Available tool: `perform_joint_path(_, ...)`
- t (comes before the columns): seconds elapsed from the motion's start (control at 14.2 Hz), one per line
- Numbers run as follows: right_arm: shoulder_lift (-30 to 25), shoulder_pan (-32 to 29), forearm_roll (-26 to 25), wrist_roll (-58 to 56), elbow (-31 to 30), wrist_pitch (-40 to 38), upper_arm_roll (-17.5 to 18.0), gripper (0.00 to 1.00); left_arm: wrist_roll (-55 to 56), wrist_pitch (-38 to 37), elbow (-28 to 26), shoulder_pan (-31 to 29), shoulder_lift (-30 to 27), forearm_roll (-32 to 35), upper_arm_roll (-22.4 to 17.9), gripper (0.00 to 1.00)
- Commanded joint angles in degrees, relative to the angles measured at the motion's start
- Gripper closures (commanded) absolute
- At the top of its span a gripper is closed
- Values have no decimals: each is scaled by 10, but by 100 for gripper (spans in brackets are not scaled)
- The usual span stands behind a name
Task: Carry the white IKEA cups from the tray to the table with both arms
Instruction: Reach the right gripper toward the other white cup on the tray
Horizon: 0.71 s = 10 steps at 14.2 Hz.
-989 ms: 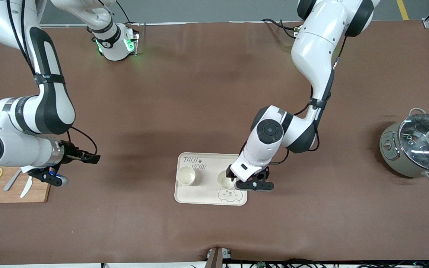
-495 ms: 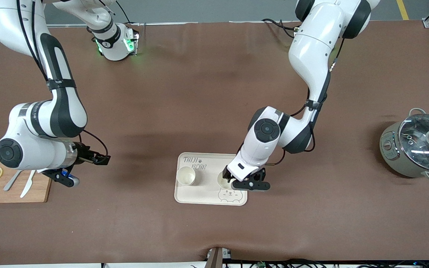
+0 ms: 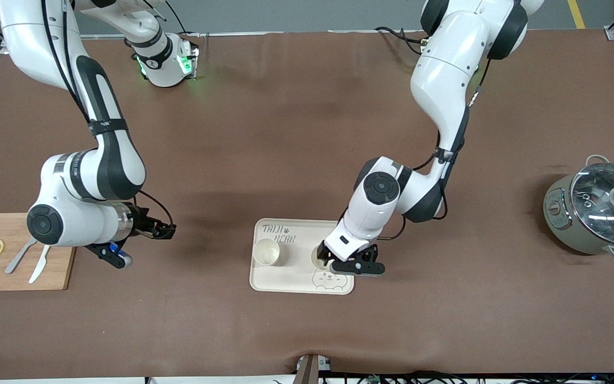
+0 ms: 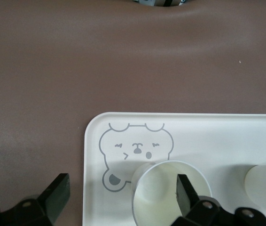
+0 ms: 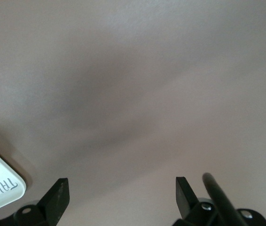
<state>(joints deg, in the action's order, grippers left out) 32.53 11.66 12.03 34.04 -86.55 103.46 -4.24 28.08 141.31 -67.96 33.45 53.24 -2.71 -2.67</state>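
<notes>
Front view, read from the right arm's end of the counter to the left arm's end. A wooden cutting board (image 3: 16,252) with lemon slices and cutlery lies at the counter's edge. Just beside it the right hand (image 3: 139,242) hangs over bare counter (image 3: 285,133), fingers apart and holding nothing; its wrist view shows only a corner of the tray. The tray (image 3: 291,280) lies near mid-counter, toward the front camera. Both white IKEA cups stand upright on it, apart from each other: one cup (image 3: 266,252) beside the lettering, untouched, and the second cup (image 3: 320,257) above the bear face. The left hand (image 3: 347,262) is at this second cup with fingers spread: one finger (image 4: 185,194) is above the cup's opening, the other stands outside the tray's edge, so nothing is clamped. A lidded pot (image 3: 597,213) stands well apart at the left arm's end.

Progress, as judged: no cup is on the counter yet; both transfers remain. Open brown surface surrounds the tray everywhere, offering ample set-down room; the raised tray rim must be cleared on lifting.
</notes>
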Motion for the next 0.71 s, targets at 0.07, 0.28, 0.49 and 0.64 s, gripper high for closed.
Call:
perform_joint_path(0.07, 6, 21, 8, 44, 11, 6, -2, 0, 0, 13, 15, 2, 13, 2, -5, 0)
perform_joint_path(0.28, 7, 50, 8, 108, 11, 34, -2, 0, 0, 21, 14, 2, 20, 2, -5, 0)
perform_joint_path(0.49, 8, 65, 9, 143, 11, 55, -2, 0, 1, 26, 13, 2, 25, 2, -6, 0)
perform_joint_path(0.64, 13, 71, 10, 168, 12, 56, -2, 0, 0, 27, 13, 3, 29, 2, -6, 0)
